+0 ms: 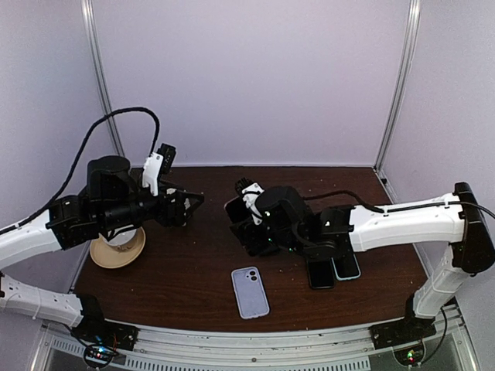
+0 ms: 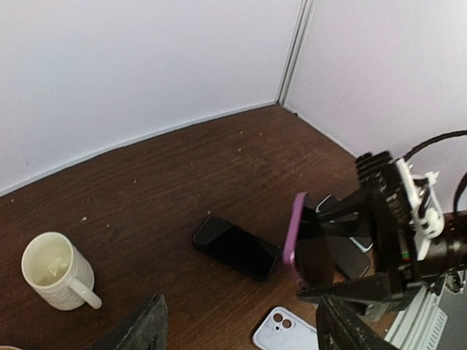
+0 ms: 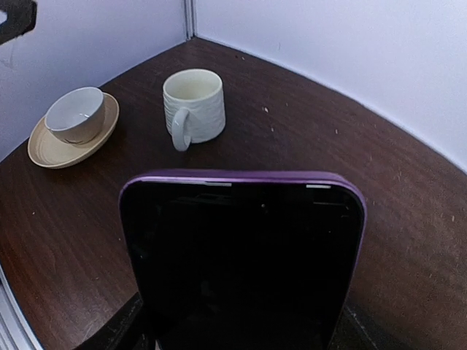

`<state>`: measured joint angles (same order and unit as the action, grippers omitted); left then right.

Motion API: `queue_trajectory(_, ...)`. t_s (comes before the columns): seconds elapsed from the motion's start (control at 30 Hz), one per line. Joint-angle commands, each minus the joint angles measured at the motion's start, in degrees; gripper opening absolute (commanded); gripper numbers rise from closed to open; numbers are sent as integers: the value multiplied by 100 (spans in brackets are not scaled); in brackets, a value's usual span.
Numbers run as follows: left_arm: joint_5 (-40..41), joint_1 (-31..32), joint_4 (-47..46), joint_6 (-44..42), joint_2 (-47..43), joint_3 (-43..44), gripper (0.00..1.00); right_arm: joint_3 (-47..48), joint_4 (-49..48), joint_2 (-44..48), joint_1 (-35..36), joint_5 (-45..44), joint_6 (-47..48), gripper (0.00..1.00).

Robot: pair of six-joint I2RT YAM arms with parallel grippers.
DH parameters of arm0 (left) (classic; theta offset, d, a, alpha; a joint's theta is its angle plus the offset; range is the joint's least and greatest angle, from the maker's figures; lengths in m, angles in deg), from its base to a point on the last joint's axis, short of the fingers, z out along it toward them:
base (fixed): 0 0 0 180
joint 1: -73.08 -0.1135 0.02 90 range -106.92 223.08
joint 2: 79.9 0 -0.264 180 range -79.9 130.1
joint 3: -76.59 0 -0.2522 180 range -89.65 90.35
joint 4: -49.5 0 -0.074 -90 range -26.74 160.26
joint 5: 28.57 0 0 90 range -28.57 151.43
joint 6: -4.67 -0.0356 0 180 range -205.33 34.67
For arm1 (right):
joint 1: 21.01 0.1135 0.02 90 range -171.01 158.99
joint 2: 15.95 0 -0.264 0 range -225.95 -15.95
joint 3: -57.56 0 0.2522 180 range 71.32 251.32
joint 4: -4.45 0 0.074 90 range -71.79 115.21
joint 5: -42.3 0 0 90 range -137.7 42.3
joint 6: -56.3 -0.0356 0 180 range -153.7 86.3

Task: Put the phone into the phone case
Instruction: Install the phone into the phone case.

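My right gripper [image 1: 238, 213] is shut on a purple phone case [image 3: 241, 255] and holds it upright above the table. A black face fills the case; I cannot tell whether that is a phone. The case also shows edge-on in the left wrist view [image 2: 295, 237]. A bare black phone [image 2: 235, 246] lies flat on the brown table just left of it. A pale blue case [image 1: 250, 292] lies open side up near the front, also in the left wrist view [image 2: 288, 332]. My left gripper [image 1: 192, 202] is open and empty, raised and facing the right gripper.
A cream mug [image 3: 193, 106] stands at the back left, also in the left wrist view [image 2: 55, 271]. A bowl on a saucer [image 1: 117, 247] sits under the left arm. Two more phones [image 1: 332, 270] lie side by side under the right forearm.
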<state>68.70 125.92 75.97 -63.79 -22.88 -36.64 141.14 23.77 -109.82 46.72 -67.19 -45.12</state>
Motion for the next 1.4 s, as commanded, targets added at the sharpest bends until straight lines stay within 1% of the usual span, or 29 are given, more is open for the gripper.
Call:
queue_trajectory(0.0,201,5,133,160,3,-739,74,-344,151,142,385,-949,-2258,0)
queue_trajectory(0.07,164,15,169,344,103,-985,73,-523,108,44,502,-1003,-2959,0)
queue_trajectory(0.13,288,21,397,472,215,-1127,72,-609,174,-124,597,-930,-3536,0)
queue_trajectory(0.2,400,41,425,520,250,-1312,71,-672,194,-298,746,-1033,-3955,0)
queue_trajectory(0.27,429,75,257,562,220,-1576,71,-655,194,-517,940,-1189,-4190,0)
queue_trajectory(0.33,408,77,45,592,198,-1755,72,-509,415,-746,1093,-1250,-4326,0)
queue_trajectory(0.43,393,75,-100,622,257,-1784,72,-311,847,-1009,1308,-1489,-4583,0)
queue_trajectory(0.5,330,77,-125,649,302,-1762,73,-259,988,-1146,1458,-1695,-4677,0)
queue_trajectory(0.57,210,75,-147,703,324,-1780,73,-237,1125,-1232,1493,-1725,-4833,0)
queue_trajectory(0.83,97,71,-371,712,288,-1944,74,-159,1272,-1356,1536,-1708,-4893,0)
queue_trajectory(0.97,80,77,-357,679,340,-1892,74,71,1722,-1461,1539,-1614,-4989,0)
queue_trajectory(1.07,114,77,-367,669,355,-1892,74,220,1822,-1492,1537,-1511,-4838,0)
queue_trajectory(1.17,141,73,-360,637,375,-1878,75,283,1788,-1527,1527,-1481,-4629,0)
queue_trajectory(1.37,103,72,-373,632,382,-1874,76,206,1608,-1677,1442,-1195,-4555,0)
